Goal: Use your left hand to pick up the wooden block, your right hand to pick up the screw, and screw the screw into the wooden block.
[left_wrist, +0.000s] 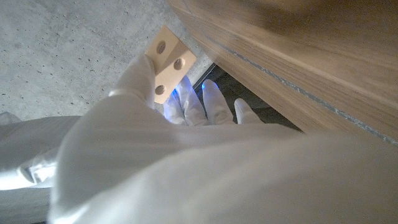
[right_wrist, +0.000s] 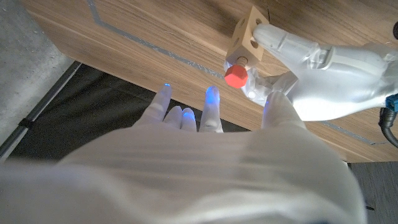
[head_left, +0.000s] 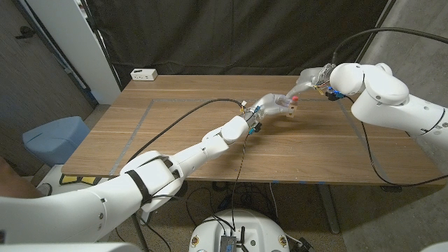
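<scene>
Two hands met over the far part of the bench [head_left: 210, 140]. Nearest came the long left arm, reaching out from the bottom corner. At its end, the left hand [head_left: 274, 106] held the wooden block [right_wrist: 247, 36] up off the bench, its fingers [right_wrist: 283, 41] clamped on the block's side. The block had round holes in it. A screw with a red head [right_wrist: 236, 76] sat in one hole, sticking out toward the right hand.

Just past it, the right hand [head_left: 313, 77] hung close by. Its fingers [right_wrist: 211, 106] were apart and held nothing, and they did not touch the screw.

The turning step looked to be in hand: the screw seemed started but not all the way in. Next, the right fingers would likely need to close on the red head and twist, while the left hand kept the block steady.
</scene>
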Controlling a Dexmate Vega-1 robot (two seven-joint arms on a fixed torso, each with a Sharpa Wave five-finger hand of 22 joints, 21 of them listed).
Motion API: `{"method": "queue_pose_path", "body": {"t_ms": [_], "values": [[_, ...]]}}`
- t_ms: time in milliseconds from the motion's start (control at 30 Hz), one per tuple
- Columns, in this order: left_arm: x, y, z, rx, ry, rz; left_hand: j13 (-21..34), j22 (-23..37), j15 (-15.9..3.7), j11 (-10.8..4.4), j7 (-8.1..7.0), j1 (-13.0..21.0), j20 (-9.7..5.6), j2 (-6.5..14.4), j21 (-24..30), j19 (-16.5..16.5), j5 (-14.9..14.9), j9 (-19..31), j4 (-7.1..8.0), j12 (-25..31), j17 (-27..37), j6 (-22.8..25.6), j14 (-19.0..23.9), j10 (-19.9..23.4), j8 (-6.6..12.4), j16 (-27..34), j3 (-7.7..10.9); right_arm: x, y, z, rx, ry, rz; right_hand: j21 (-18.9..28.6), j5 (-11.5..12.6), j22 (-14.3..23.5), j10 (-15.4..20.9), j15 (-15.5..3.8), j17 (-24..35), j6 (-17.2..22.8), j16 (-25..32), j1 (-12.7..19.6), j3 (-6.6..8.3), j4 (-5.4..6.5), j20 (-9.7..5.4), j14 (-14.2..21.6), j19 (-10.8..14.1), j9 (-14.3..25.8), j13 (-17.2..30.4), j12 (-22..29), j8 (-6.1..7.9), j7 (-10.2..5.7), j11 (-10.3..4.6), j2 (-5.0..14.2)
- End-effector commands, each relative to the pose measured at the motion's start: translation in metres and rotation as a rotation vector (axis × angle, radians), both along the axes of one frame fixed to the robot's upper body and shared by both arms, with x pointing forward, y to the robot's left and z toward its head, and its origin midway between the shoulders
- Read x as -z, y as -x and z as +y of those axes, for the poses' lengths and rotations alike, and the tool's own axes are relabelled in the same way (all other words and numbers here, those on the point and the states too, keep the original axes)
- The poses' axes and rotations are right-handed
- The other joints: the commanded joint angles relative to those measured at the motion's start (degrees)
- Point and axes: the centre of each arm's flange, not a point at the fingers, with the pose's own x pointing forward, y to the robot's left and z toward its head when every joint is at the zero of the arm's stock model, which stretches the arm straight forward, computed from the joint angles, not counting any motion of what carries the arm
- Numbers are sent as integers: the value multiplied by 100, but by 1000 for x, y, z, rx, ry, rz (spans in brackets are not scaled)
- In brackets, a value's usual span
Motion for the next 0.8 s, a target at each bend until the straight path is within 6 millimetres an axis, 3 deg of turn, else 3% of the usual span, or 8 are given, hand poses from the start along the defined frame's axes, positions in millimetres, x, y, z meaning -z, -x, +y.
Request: {"method": "queue_pose_path", "body": {"t_ms": [33, 500, 800], "values": [[1, 1, 1, -4, 3, -10, 197, 13, -469, -223, -346, 18, -1, 210, 9, 3, 44, 5, 6, 328, 17, 624, 35, 246, 104, 43, -18, -3, 3, -1, -34, 29, 11, -22, -40, 16, -116, -2, 3, -47, 5, 148, 51, -81, 34, -62, -4, 1, 26, 8, -45, -26, -3, -18], [1, 3, 1, -13, 0, -41, 203, 12, -487, -227, -365, 39, -20, 187, 11, 8, 41, 4, -3, 341, 18, 661, 62, 272, 120, 60, -49, -9, -2, -1, -6, 46, 38, -20, -99, 17, -163, 52, 6, -41, 14, 369, 162, -167, 101, -81, 1, -6, 33, 31, -89, 73, 64, -48], [1, 4, 1, -18, 5, -54, 188, 12, -483, -225, -367, 47, -22, 194, 9, 5, 45, 3, 2, 323, 18, 635, 47, 250, 111, 54, -57, -12, -4, 1, 13, 52, 58, 4, -145, 19, -69, 108, 8, 224, 46, 488, 235, -171, 149, -11, 82, 15, 36, 86, -14, 87, 135, -82]]}}
